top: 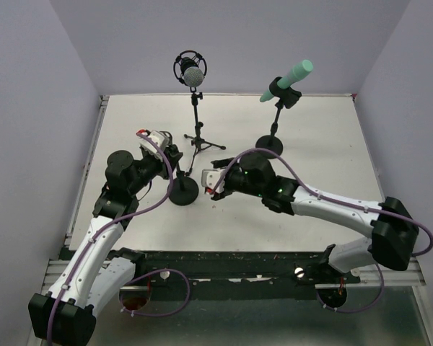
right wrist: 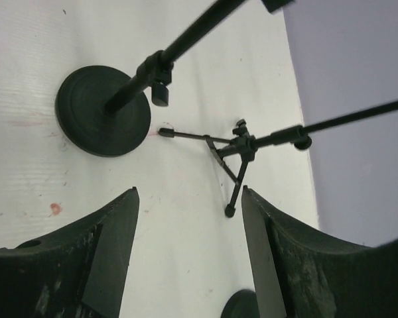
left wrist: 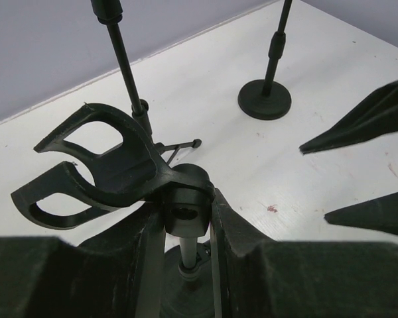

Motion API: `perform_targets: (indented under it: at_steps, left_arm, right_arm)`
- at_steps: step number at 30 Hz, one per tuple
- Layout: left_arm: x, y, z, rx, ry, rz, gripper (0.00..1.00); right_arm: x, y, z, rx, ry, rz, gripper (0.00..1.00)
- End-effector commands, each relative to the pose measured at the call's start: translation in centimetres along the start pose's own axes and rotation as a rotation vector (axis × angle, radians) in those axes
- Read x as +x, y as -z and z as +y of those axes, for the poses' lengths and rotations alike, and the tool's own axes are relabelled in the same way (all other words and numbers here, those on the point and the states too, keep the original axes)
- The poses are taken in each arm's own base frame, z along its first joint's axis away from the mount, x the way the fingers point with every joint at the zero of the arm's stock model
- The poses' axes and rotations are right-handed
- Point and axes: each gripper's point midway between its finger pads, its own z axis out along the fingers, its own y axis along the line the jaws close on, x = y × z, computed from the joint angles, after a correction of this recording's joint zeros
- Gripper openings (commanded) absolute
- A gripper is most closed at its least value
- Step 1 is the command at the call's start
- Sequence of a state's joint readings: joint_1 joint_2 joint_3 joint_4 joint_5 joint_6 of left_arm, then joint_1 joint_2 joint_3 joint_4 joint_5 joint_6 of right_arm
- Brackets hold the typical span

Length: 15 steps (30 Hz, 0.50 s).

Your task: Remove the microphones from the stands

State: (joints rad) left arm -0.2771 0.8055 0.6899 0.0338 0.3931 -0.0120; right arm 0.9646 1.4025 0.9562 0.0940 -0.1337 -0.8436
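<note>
One grey microphone (top: 193, 73), one teal microphone (top: 289, 78); beyond left pincer's (left wrist: 184, 215) clasped stand (left wrist: 113, 169)

Teal microphone (top: 291, 76), black stand (left wrist: 123, 169)

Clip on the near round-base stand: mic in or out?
Out. The black forked plastic clip is empty in the left wrist view, white table showing through its prongs.

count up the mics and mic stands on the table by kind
microphones: 2, a black microphone with a silver mesh head and a mint green microphone
round-base black stands: 2, the green mic's stand and an empty-clip stand
black tripod stand: 1
total: 5
</note>
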Motion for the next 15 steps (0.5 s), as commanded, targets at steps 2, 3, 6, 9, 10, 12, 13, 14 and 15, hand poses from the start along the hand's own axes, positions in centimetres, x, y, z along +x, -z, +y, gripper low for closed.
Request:
perform_targets:
  at_steps: [2, 3, 6, 9, 10, 12, 13, 14, 15]
  left_arm:
    - [1.6, 0.5, -1.3, 0.085, -0.04, 0.055, 0.0]
    - [1.8, 0.5, -1.6, 0.105, -0.051, 0.066, 0.0]
    - [3.0, 0.7, -1.7, 0.125, -0.07, 0.116, 0.48]
    - [4.2, 1.2, -2.0, 0.151, -0.11, 0.154, 0.62]
    - [4.4, 1.3, -2.0, 0.155, -0.113, 0.161, 0.65]
    - [4.7, 1.4, -2.1, 0.156, -0.099, 0.178, 0.7]
    - [4.8, 1.4, -2.1, 0.153, -0.083, 0.185, 0.72]
    - [4.9, 1.5, -2.2, 0.148, -0.064, 0.198, 0.73]
    - [4.9, 1.6, -2.1, 0.142, -0.054, 0.203, 0.74]
  right_arm:
    - [2.7, 3.2, 2.2, -0.082, -0.351, 0.144, 0.72]
    - [2.7, 3.6, 1.6, -0.07, -0.391, 0.15, 0.72]
    - [3.1, 4.3, 0.1, -0.029, -0.441, 0.152, 0.74]
    - [3.9, 4.5, -0.9, 0.003, -0.451, 0.166, 0.75]
    - [4.0, 4.4, -1.0, 0.01, -0.453, 0.167, 0.75]
    - [4.0, 4.5, -1.5, 0.019, -0.46, 0.163, 0.76]
    - [3.8, 4.4, -1.7, 0.021, -0.461, 0.157, 0.76]
    - [3.7, 4.5, -2.0, 0.026, -0.463, 0.155, 0.77]
    - [3.5, 4.5, -2.1, 0.028, -0.464, 0.154, 0.77]
